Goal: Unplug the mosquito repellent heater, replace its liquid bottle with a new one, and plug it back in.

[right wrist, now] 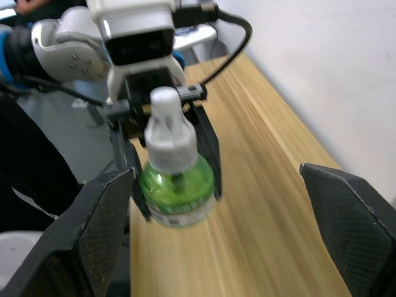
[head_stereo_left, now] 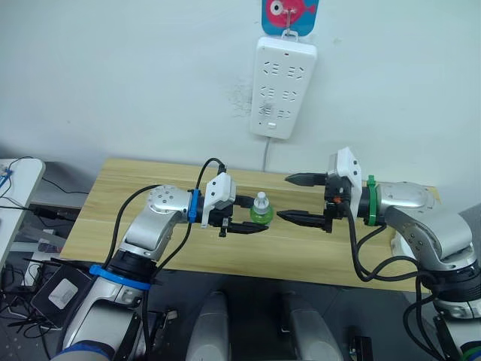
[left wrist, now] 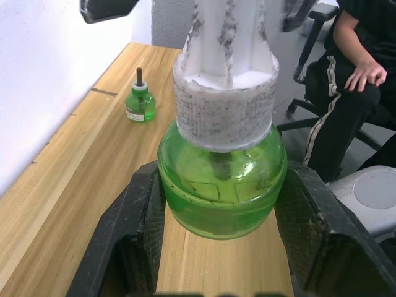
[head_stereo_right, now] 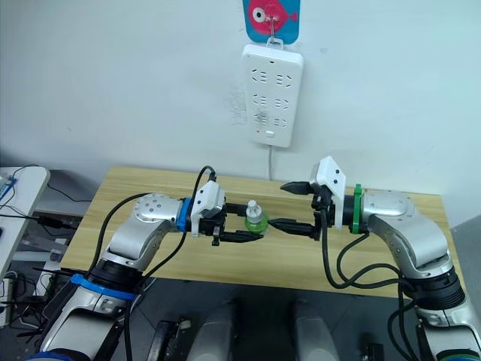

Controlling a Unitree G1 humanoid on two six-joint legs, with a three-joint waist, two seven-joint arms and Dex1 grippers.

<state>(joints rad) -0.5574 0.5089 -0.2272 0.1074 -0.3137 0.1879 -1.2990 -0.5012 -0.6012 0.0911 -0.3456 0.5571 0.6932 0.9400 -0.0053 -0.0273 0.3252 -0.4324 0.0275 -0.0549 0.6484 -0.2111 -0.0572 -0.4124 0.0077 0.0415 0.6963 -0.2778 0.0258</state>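
My left gripper (head_stereo_left: pixel 259 219) is shut on a green liquid bottle (head_stereo_left: pixel 261 212) with a white cap, holding it upright low over the wooden table (head_stereo_left: pixel 135 188). In the left wrist view both fingers (left wrist: pixel 124 229) press the bottle's round body (left wrist: pixel 223 185). My right gripper (head_stereo_left: pixel 285 198) is open and points at the bottle from the right, a short gap away, with nothing between its fingers. A second green bottle (left wrist: pixel 140 102) with a bare dark wick stands further along the table near the wall. The mosquito repellent heater is most likely the white object partly hidden behind my right arm.
A long white power strip (head_stereo_left: pixel 282 86) hangs on the wall above the table's back edge, its cord running down. A person (left wrist: pixel 352 62) in dark clothes sits beyond the table's far end. A cluttered side table (head_stereo_left: pixel 15 180) with cables stands at the left.
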